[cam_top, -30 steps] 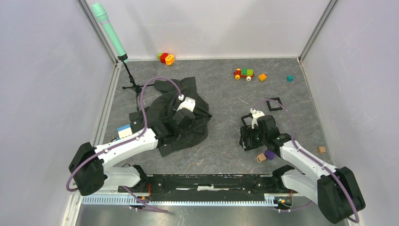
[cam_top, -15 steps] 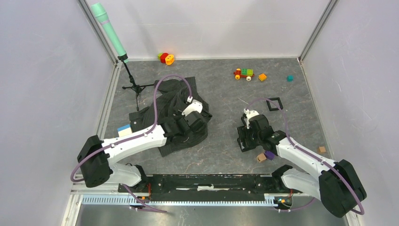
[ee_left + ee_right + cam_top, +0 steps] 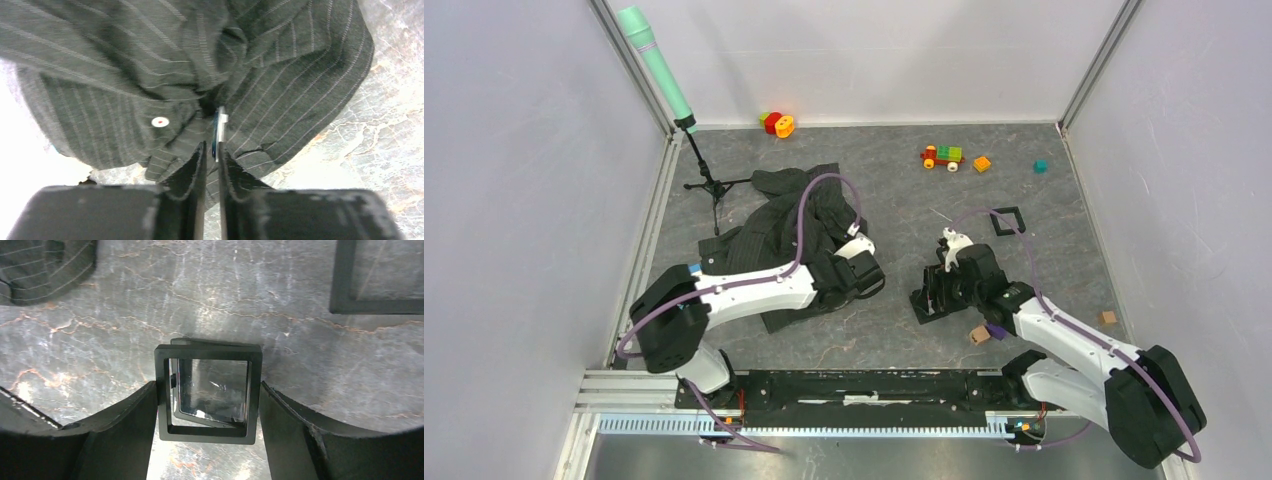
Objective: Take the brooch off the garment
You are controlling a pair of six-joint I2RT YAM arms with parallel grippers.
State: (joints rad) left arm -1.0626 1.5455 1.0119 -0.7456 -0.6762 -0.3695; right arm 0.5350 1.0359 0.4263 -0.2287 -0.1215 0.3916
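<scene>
Garment point(image 3: 774, 220): lies crumpled on the worktop point(image 3: 904, 180). Its near right hem seems drawn out a little further than a second ago, following the left arm.

Left arm point(image 3: 754, 285): has shifted slightly over the garment's near right part. The jaws are almost closed and pinch at a fold there, so I judge the pull has begun.

Right arm point(image 3: 1044, 325): has drifted toward the garment's right side but remains well apart from the cloth. Its jaws clamp a black square frame point(image 3: 207, 351) by two opposite sides.

Frame: held tilted, right of the garment. I cannot tell whether its lower edge touches the worktop.

Brooch point(image 3: 218, 131): a thin dark-blue and pale sliver between the left arm's fingertips, right at the garment's fold (seen edge-on, so its face is unreadable). The fabric bunches around it, and I cannot tell whether the pin is out of the cloth. From above, the wrist hides it entirely.
</scene>
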